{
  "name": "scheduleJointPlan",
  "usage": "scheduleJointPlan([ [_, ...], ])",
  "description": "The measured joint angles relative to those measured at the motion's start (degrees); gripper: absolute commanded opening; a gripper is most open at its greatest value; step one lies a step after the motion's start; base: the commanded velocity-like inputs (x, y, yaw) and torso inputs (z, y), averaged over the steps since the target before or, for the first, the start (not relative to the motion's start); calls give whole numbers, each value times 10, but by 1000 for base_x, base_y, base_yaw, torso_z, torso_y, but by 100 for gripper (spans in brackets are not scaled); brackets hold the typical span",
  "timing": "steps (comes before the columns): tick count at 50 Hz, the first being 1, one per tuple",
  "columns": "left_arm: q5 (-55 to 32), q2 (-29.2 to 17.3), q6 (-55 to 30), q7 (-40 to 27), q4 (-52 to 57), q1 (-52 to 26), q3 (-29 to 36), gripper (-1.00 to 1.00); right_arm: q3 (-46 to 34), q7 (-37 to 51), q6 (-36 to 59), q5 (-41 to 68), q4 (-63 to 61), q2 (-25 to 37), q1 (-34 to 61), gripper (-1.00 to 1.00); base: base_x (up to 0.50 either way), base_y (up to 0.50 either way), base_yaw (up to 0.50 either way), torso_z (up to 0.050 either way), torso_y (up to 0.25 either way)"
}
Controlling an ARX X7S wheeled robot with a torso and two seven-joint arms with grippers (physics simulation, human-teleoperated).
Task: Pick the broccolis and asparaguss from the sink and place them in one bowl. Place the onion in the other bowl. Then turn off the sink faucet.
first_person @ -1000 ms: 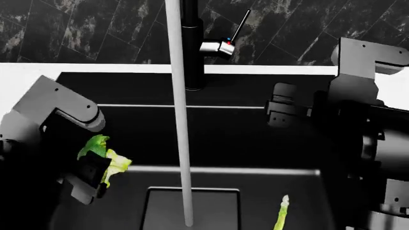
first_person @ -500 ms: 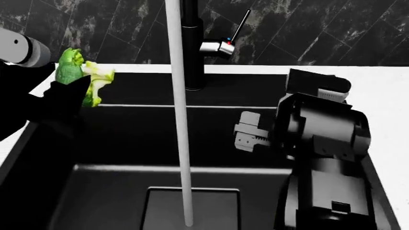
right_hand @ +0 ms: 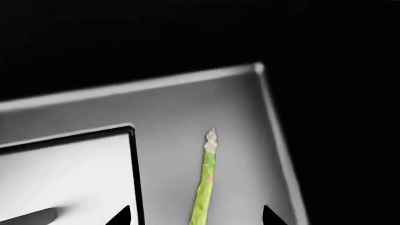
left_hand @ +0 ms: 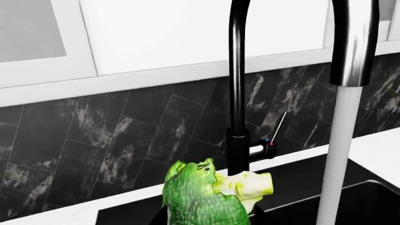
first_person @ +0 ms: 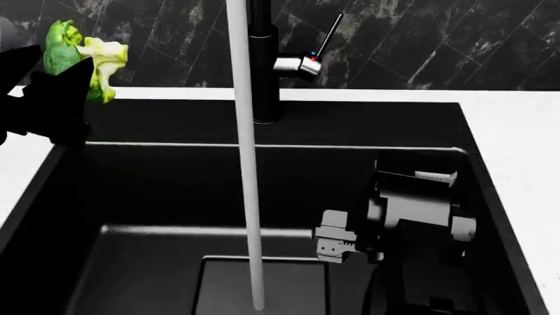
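The sink (first_person: 175, 190) is the largest thing in the head view, a deep black basin whose rim is bordered by white surface (first_person: 516, 131) on the rear and both sides. Its floor is open around the recessed square drain panel (first_person: 262, 285), where the stream of water (first_person: 248, 164) lands. The sink faucet (first_person: 264, 65) rises from the rear rim, silver lever (first_person: 298, 64) on its side, between the two arms.

The right gripper (right_hand: 196, 218) hangs low inside the basin, near the right wall. Its two fingertips (right_hand: 122, 216) are spread wide with nothing between them but floor and the asparagus (right_hand: 205, 187), which lies flat directly below the gap, its tip pointing away toward the basin's corner, just beside the drain panel's edge.

The left gripper (first_person: 65, 85) is raised above the sink's rear left corner, over the rim, closed around a broccoli (first_person: 79, 52) whose pale stalk (left_hand: 247, 183) juts toward the faucet column, well apart from it.
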Motion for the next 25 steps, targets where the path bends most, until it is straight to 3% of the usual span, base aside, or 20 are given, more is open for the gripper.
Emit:
scheduleJointPlan([
  [25,10,0,18,-8,-11,6,-6,-100,19,-19,19,-16,6,8,11,100,0,0,0,0,-3],
])
